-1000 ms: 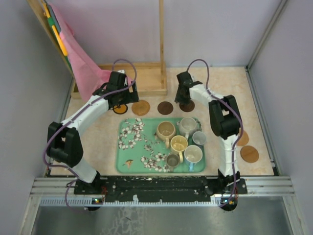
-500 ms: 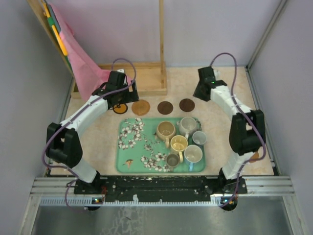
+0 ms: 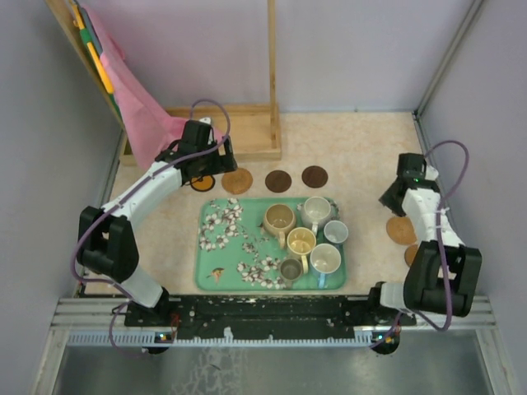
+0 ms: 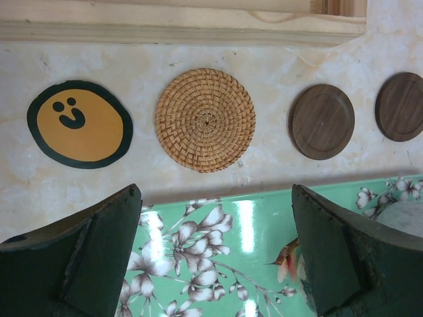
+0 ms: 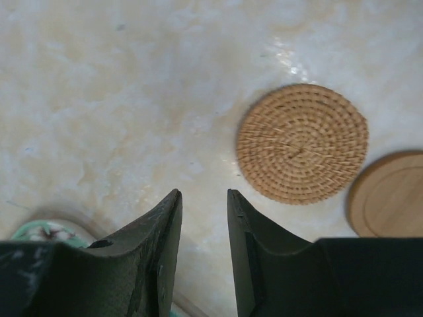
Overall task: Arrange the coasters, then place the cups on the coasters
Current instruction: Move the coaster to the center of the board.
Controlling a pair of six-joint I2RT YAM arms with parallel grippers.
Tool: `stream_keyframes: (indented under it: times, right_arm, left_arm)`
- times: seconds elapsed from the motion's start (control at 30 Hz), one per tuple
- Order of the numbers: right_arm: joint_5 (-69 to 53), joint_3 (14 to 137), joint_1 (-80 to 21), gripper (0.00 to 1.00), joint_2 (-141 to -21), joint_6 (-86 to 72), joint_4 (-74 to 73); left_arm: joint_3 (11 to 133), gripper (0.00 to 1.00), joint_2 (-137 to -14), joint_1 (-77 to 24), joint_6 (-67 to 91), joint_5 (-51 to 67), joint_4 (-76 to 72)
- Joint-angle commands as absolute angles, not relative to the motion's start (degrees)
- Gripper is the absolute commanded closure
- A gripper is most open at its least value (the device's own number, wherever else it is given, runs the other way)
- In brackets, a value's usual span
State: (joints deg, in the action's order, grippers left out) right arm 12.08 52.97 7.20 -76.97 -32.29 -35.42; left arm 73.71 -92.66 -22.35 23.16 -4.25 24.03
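Note:
Four coasters lie in a row behind the green floral tray (image 3: 207, 276): a yellow smiley disc (image 4: 79, 124), a woven one (image 4: 205, 119) and two dark brown ones (image 4: 322, 121) (image 4: 400, 106). A second woven coaster (image 5: 303, 142) and a tan wooden one (image 5: 390, 195) lie at the right. The tray holds several cups, among them a tan cup (image 3: 280, 220), a yellow cup (image 3: 300, 241) and a white cup (image 3: 325, 259). My left gripper (image 4: 215, 191) hangs open over the row of coasters, empty. Just left of the woven coaster, my right gripper (image 5: 203, 193) has its jaws narrowly apart over bare table, holding nothing.
A wooden frame (image 3: 247, 132) and a pink cloth (image 3: 140, 115) stand at the back left, close behind the left gripper (image 3: 206, 171). The right arm (image 3: 432, 222) partly covers the tan coaster near the right wall. A tray corner (image 5: 39, 232) shows at the right gripper's lower left.
The right arm has swung from the back middle, over the rightmost dark coaster, out to the right side near the woven coaster. The left arm has not moved.

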Motion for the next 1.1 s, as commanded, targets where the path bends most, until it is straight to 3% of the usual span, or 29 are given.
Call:
stream_keyframes:
  times: [0.0,0.37,1.07]
  right_arm:
    - [10.2,49.8,14.5,0.66,-73.1,-31.5,-36.2]
    - [10.4,48.1,23.5,0.66,-77.4,-32.9,-35.0]
    - [2.6,49.6,23.4,0.66,-91.0,-31.3,-29.0]
  left_arm:
    - [73.2,0.0,-92.7,-22.1,23.7,-2.0,21.6]
    - [72.1,0.0,-92.2,-22.2,23.7,-1.0,20.6]
    - [73.3,0.0,-92.3,-22.1,23.3,-1.8,22.0]
